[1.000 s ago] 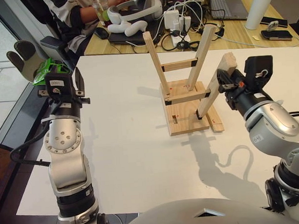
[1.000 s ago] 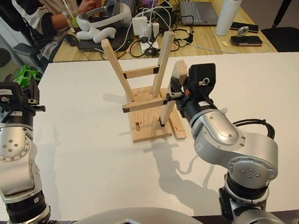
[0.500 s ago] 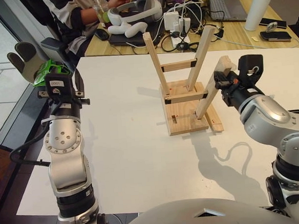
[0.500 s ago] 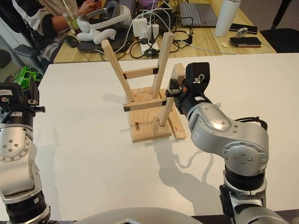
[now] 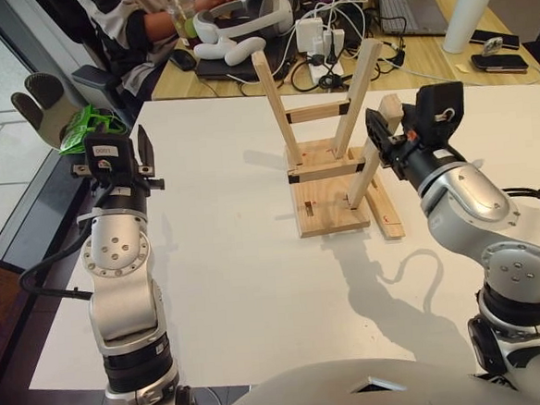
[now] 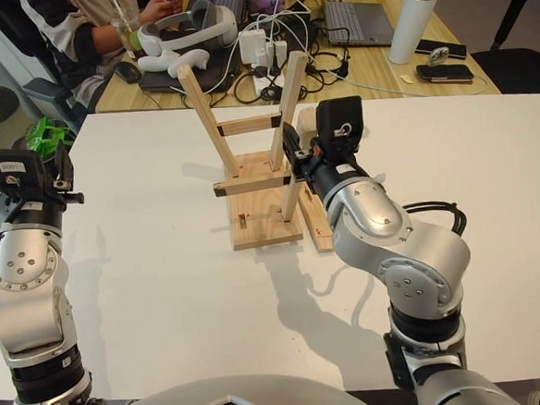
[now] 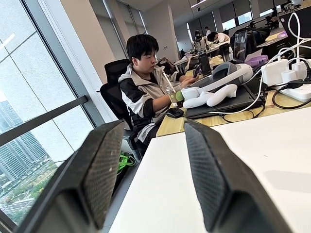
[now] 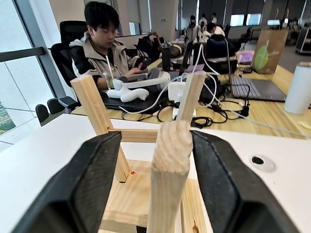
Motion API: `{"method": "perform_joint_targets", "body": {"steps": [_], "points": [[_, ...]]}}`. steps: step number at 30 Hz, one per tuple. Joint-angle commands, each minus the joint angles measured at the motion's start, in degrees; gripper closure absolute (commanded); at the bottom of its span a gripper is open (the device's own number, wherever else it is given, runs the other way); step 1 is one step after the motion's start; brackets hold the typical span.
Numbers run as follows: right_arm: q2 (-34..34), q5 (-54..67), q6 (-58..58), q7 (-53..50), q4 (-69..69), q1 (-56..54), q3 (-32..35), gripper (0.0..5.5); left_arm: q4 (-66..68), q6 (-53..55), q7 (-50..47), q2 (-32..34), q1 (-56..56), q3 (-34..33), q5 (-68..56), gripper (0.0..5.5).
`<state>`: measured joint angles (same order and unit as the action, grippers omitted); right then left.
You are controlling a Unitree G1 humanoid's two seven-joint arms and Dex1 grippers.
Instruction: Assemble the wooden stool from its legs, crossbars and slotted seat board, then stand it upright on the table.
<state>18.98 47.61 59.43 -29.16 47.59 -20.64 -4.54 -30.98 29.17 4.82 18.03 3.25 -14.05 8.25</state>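
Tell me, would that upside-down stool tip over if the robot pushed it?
Probably not easily: the seat board lies flat on the table, which makes a wide base. It's wood, so it likely stays stiff, not floppy. But the leg in the right gripper leans at a slant, so it may be loose and could wobble or pop out.

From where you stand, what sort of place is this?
Probably an open-plan office or lab: a white work table beside a wooden desk with a laptop, headset and cables, and large windows along one side.
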Motion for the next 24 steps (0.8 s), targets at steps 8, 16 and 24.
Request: {"method": "perform_joint_targets", "body": {"steps": [8,16,24], "points": [[6.24,0.51,-0.42,9.39,8.70,21.44,19.21,1.11,-3.14,-0.15,-1.84,-0.17,-3.21,-1.42,1.15,3.25],[-0.41,10.43,19.02,-0.71,-0.14,18.42,12.19,0.63,-2.66,6.61,-2.39,-5.20,-0.54,0.76,-2.18,3.25],[-7.19,-2.65,25.54,-2.03,-10.83,12.38,12.19,0.63,-11.59,28.32,-8.12,-21.18,0.85,1.85,-10.04,3.25]]}}
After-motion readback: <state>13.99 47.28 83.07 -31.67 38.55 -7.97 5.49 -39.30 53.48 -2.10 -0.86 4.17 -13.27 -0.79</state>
